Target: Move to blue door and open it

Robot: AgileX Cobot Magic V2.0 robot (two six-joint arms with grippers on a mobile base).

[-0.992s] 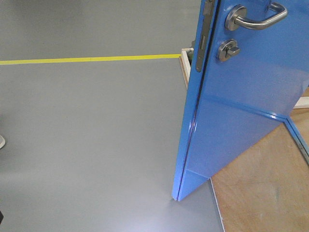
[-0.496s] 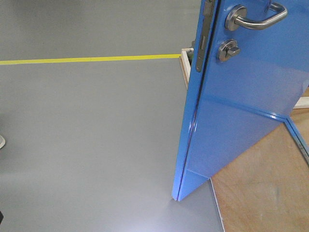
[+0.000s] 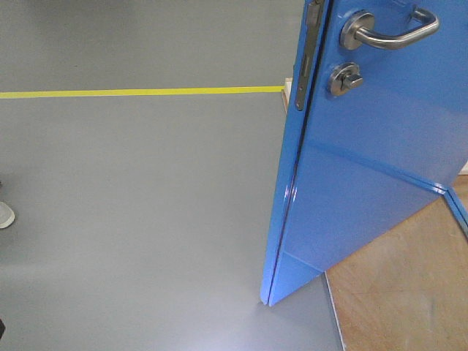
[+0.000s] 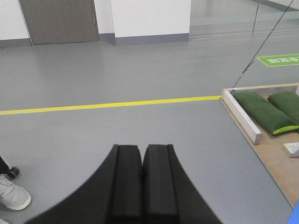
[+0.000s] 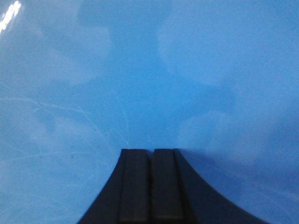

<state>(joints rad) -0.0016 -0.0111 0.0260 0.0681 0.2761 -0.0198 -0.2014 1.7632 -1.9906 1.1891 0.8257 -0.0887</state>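
front view: blue door fills the right side of the frame. it stands ajar, with its narrow edge toward the camera and its bottom corner over the grey floor. silver lever handle sits near the top of the face, with the round thumb-turn lock just below it. metal latch plate runs down the door edge beside them. yellow line crosses the floor from the left and ends near the door edge. wooden board lies on the floor at lower right, beside the door foot. part of a pale shoe shows at the left border. no arm shows in this view.

left wrist view: left fingers are together, black pads meeting along a thin seam with nothing between them. they point out over open grey floor, well apart from anything. the yellow line runs across ahead of them. at right there is a white beam along the edge of a wooden platform, with two green bags just behind it. thin dark cables rise from that corner. grey sneaker at lower left. brown door in the far wall.

right wrist view: right fingers are together, pads side by side, holding nothing. the glossy blue door panel fills the whole frame, faintly scratched, with a bright glare at upper left. the fingertips sit right up at the panel. contact cannot be confirmed.
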